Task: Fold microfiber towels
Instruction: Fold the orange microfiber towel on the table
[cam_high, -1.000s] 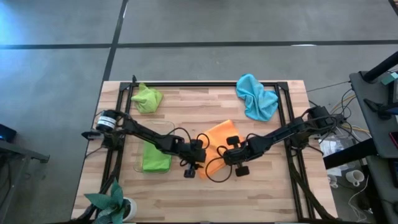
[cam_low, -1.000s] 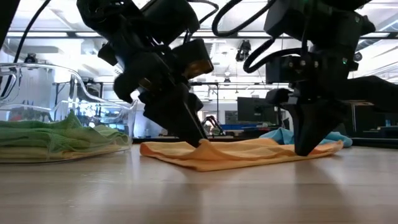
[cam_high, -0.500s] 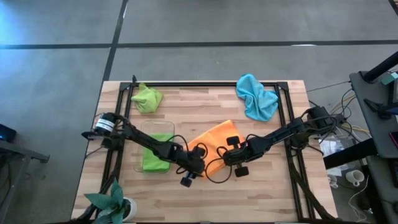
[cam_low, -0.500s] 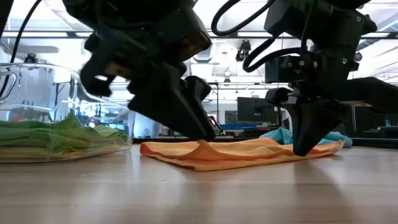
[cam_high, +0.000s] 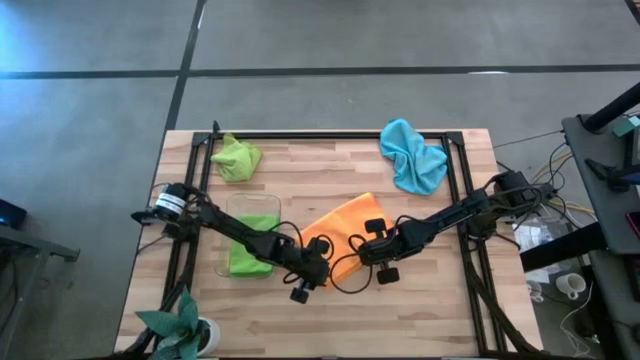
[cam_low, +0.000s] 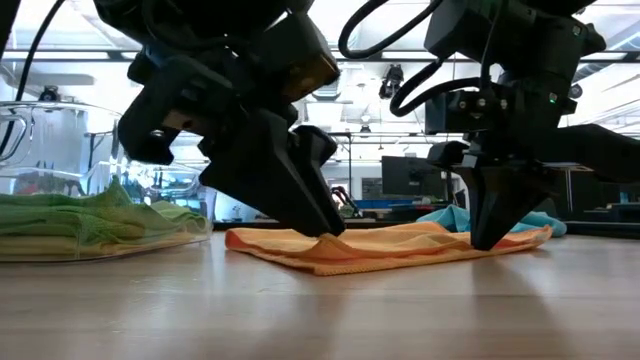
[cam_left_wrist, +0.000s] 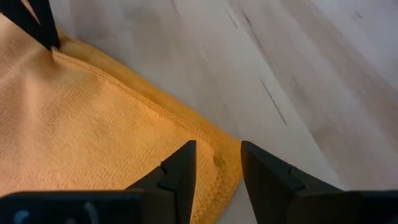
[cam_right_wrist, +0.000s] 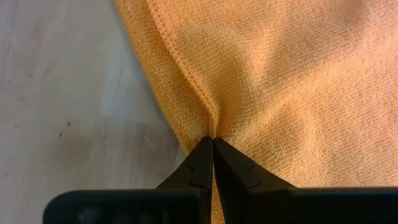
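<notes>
1. We find the orange towel lying flat near the middle of the high view, on the wooden desk, with both arms meeting at its lower edge.
2. The right gripper has its fingers pressed together, pinching a pleat of the towel's stitched hem; the cloth puckers toward the tips.
3. The left gripper sits at the towel's lower-left corner with its fingers slightly spread, one to each side of the hem; we think the edge lies between them, but whether they grip it we cannot tell.
4. We judge the cloth light, soft and limp: it wrinkles under a pinch, will sag between two holds and may drag on the wood. The hemmed corners are the best places to take it, being thicker and less likely to slip.
5. The light blue towel lies crumpled at upper right, a lime green towel at upper left, and a folded green towel in a clear tray at left centre.
6. We can read no brand, label or writing anywhere.
</notes>
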